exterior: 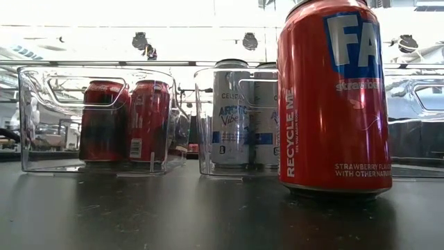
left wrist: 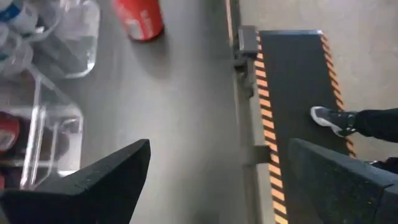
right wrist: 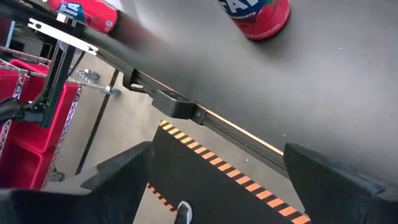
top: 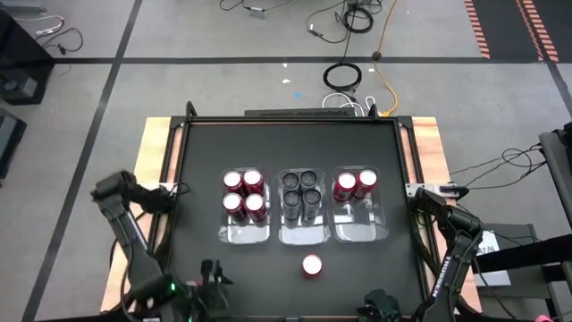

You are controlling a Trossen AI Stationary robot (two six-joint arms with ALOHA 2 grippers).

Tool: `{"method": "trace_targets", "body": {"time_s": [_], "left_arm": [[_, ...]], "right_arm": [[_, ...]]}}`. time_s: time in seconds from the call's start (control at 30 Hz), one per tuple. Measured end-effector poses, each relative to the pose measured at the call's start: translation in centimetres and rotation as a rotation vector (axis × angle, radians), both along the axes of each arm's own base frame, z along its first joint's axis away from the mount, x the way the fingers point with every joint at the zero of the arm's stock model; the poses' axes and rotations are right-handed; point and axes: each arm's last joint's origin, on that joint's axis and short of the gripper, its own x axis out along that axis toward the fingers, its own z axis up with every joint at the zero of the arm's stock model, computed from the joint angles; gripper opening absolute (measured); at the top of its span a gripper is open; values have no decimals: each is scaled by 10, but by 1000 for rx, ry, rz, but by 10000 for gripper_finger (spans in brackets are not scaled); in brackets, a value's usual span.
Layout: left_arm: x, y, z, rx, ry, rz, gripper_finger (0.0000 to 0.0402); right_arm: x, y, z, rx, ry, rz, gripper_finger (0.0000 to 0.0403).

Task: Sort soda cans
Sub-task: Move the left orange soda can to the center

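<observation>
Both claws are at the near edge of the table. We are seeing the left gripper (left wrist: 211,180) near the near left corner, with its two dark fingers (left wrist: 106,180) spread wide and nothing between them. We are seeing the right gripper (right wrist: 217,180) near the near right corner, and its fingers (right wrist: 118,177) are spread wide too, holding nothing.

Moving out from the claws, one red can (top: 311,265) is standing alone on the black table (top: 197,161), near the near edge and about midway between the two claws. It is standing upright, apart from the bins. In the low view this same can (exterior: 333,97) is looking very big and close.

Past it, three clear bins are sitting side by side in a row across the middle of the table. The left bin (top: 234,234) is holding four red cans (top: 244,195). The middle bin (top: 304,237) is holding four silver-white cans (top: 302,190). The right bin (top: 359,231) is holding two red cans (top: 355,185) at its far end.

In the left wrist view, a person's shoe (left wrist: 329,118) is showing on the floor beside the table.
</observation>
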Motion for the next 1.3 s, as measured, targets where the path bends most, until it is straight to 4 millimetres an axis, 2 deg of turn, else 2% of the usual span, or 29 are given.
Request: {"method": "trace_targets", "body": {"time_s": [0.27, 0.43, 0.67, 0.87, 0.97, 1.3], "left_arm": [[-54, 71, -12, -155, -6, 96, 391], [-72, 90, -10, -325, 41, 205, 391], [-73, 91, -9, -310, 50, 159, 391], [-74, 86, -14, -218, 79, -7, 391], [-75, 84, -16, -215, 99, -29, 391], [-76, 63, -28, -229, 130, -84, 391]], "right_arm": [[0, 0, 0, 2, 1, -3, 354], [0, 0, 0, 2, 1, -3, 354], [2, -2, 0, -1, 1, -7, 354], [7, -4, 0, -14, 3, -3, 354], [10, -6, 0, -19, 4, -5, 354], [17, -11, 0, -43, 7, 4, 354]]}}
